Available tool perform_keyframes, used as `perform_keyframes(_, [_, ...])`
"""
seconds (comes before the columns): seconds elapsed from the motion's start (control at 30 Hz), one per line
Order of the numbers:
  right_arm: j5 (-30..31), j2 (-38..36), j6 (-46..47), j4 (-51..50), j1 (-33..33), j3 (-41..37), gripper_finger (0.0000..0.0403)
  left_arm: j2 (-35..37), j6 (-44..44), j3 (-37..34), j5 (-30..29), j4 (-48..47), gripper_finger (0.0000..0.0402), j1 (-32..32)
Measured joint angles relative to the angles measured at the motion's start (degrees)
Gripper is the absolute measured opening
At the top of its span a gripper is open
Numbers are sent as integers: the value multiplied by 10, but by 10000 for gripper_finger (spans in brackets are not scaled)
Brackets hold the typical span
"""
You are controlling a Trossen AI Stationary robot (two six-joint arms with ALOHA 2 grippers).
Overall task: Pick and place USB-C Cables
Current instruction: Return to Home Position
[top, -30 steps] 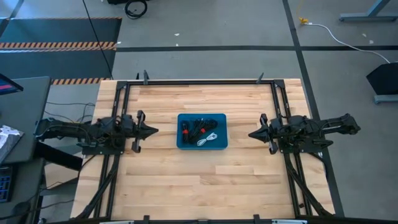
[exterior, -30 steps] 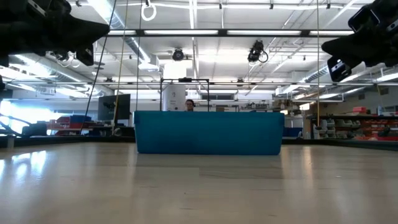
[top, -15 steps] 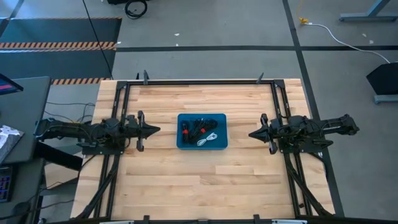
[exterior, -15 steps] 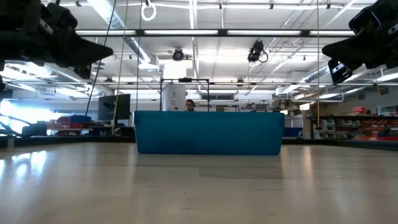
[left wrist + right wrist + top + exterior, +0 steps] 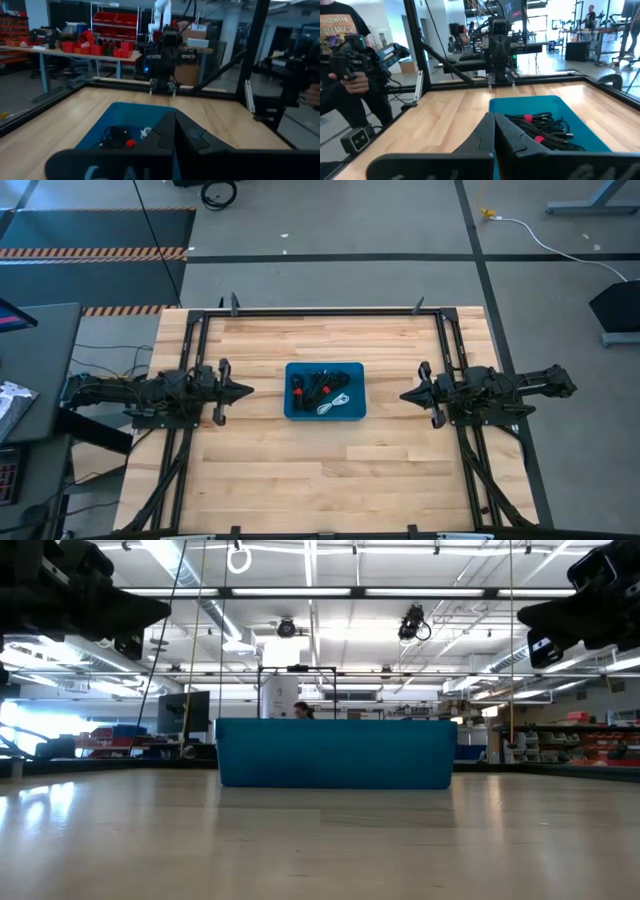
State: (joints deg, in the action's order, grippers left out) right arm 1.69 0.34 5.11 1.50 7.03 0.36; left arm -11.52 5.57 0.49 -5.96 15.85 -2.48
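Watching the blue bin (image 5: 291, 406) centred on the surface (image 5: 300, 470), USB-C cables (image 5: 318, 386) piled inside; my left pincer (image 5: 246, 390) sits closed at nine o'clock, right pincer (image 5: 404, 394) closed at three.

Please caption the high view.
Blue tray of USB-C cables centred between left end effector and right end effector, both shut.

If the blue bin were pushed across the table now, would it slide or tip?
Probably slides: the blue bin looks low, wide and flat-bottomed on the smooth wooden table. Likely light, holding only thin cables, which look floppy and might shift. The left end effector and right end effector sit shut beside it.
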Motion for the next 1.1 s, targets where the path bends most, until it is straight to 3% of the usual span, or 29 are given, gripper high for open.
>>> perform_keyframes(0.3, [14,0,-21,-2,0,0,6,-1,-19,0,-42,-56,9,1])
perform_keyframes(0.43, [37,0,-1,2,0,0,7,-1,-18,0,-43,-55,10,1])
perform_keyframes(1.1, [32,0,12,2,0,0,9,-1,-33,-1,-43,-31,11,1])
